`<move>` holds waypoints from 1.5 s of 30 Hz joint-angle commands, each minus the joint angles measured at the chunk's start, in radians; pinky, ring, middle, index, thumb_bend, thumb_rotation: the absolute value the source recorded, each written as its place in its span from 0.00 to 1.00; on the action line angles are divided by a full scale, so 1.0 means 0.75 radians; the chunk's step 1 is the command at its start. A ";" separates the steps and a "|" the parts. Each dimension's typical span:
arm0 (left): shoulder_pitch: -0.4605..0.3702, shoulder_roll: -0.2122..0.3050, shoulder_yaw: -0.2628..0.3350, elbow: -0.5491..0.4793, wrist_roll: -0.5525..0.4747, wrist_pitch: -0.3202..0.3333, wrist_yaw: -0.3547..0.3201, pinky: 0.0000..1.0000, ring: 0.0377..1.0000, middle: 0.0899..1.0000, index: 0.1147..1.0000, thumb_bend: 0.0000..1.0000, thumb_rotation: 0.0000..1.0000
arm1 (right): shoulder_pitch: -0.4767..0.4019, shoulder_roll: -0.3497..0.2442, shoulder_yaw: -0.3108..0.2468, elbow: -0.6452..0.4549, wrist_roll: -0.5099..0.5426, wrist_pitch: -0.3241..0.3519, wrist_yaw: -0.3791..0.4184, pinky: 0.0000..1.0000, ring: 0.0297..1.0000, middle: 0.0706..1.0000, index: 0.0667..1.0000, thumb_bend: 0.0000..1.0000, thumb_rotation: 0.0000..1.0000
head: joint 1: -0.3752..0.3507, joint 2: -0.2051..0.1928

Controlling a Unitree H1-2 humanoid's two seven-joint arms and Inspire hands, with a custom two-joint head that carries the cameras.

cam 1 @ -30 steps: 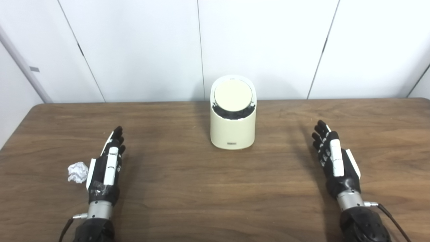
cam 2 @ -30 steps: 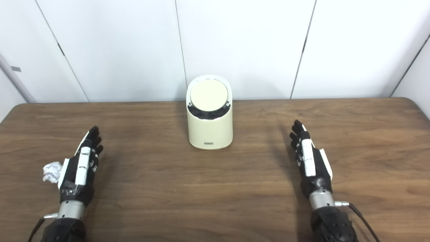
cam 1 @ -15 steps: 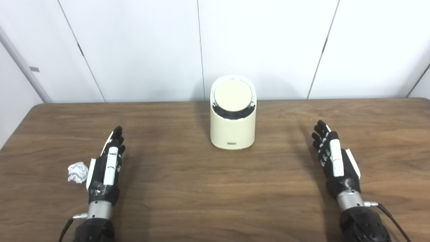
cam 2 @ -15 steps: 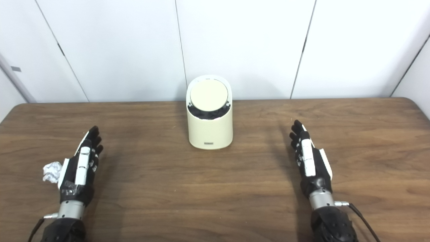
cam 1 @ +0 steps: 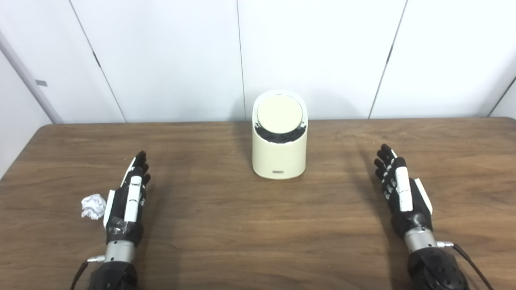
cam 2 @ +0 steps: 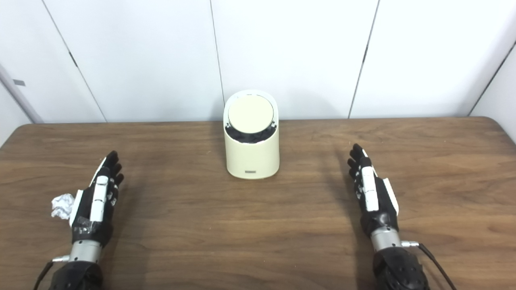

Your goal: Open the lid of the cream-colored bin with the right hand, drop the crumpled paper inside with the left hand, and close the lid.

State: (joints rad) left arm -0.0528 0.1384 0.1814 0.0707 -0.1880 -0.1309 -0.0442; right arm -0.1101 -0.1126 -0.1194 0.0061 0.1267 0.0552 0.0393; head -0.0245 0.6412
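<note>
The cream-colored bin (cam 1: 279,155) stands upright at the middle of the wooden table (cam 1: 225,225). Its round lid (cam 1: 279,114) is tilted toward me, with a dark gap under its front edge. The crumpled white paper (cam 1: 93,206) lies on the table just left of my left hand (cam 1: 128,199). That hand is open and empty, fingers straight and pointing away from me. My right hand (cam 1: 399,189) is open and empty too, fingers straight, to the right of the bin and well apart from it.
White wall panels (cam 1: 314,52) rise right behind the table's far edge. Nothing else stands on the table. The table's left edge (cam 1: 16,165) runs well away from the paper.
</note>
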 commanded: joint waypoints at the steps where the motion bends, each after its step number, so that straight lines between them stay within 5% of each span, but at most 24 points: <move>1: 0.037 -0.035 -0.019 0.081 0.011 -0.010 0.002 1.00 1.00 0.99 0.96 0.44 0.83 | -0.036 -0.010 0.002 -0.004 0.004 0.004 0.006 1.00 0.96 0.96 0.94 0.52 1.00 | 0.001 0.001; 8: 0.028 -0.037 -0.021 0.098 0.011 -0.017 0.004 1.00 1.00 0.99 0.95 0.41 0.82 | -0.046 -0.026 0.007 0.016 -0.011 -0.019 0.008 1.00 0.95 0.95 0.94 0.52 0.89 | -0.002 -0.005; 20: 0.020 -0.040 -0.030 0.118 0.020 -0.024 0.006 1.00 1.00 0.99 0.96 0.42 0.83 | -0.116 -0.064 0.010 -0.007 -0.031 0.006 0.017 1.00 0.95 0.96 0.94 0.55 0.87 | -0.013 -0.011; 28: 0.013 -0.055 -0.026 0.128 0.001 -0.034 0.003 1.00 1.00 0.98 0.95 0.39 0.82 | -0.205 -0.127 0.049 -0.103 -0.117 0.159 0.018 1.00 0.97 0.97 0.95 0.63 0.83 | -0.025 -0.015; 40: 0.016 -0.062 -0.039 0.118 0.031 -0.021 0.012 1.00 1.00 0.99 0.97 0.43 0.83 | -0.330 -0.205 0.082 -0.141 -0.134 0.241 0.088 1.00 1.00 1.00 0.96 0.61 0.72 | -0.019 -0.017; 45: 0.016 -0.064 -0.039 0.118 0.038 -0.025 0.010 1.00 1.00 0.99 0.96 0.41 0.83 | -0.381 -0.244 0.159 -0.167 -0.352 0.299 0.046 0.95 0.97 0.96 0.92 0.66 0.72 | -0.021 -0.018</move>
State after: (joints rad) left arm -0.0806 0.1311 0.1722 0.0998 -0.1614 -0.1359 -0.0396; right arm -0.3521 -0.2793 -0.0014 -0.0763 -0.1033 0.2772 0.0929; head -0.0399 0.6274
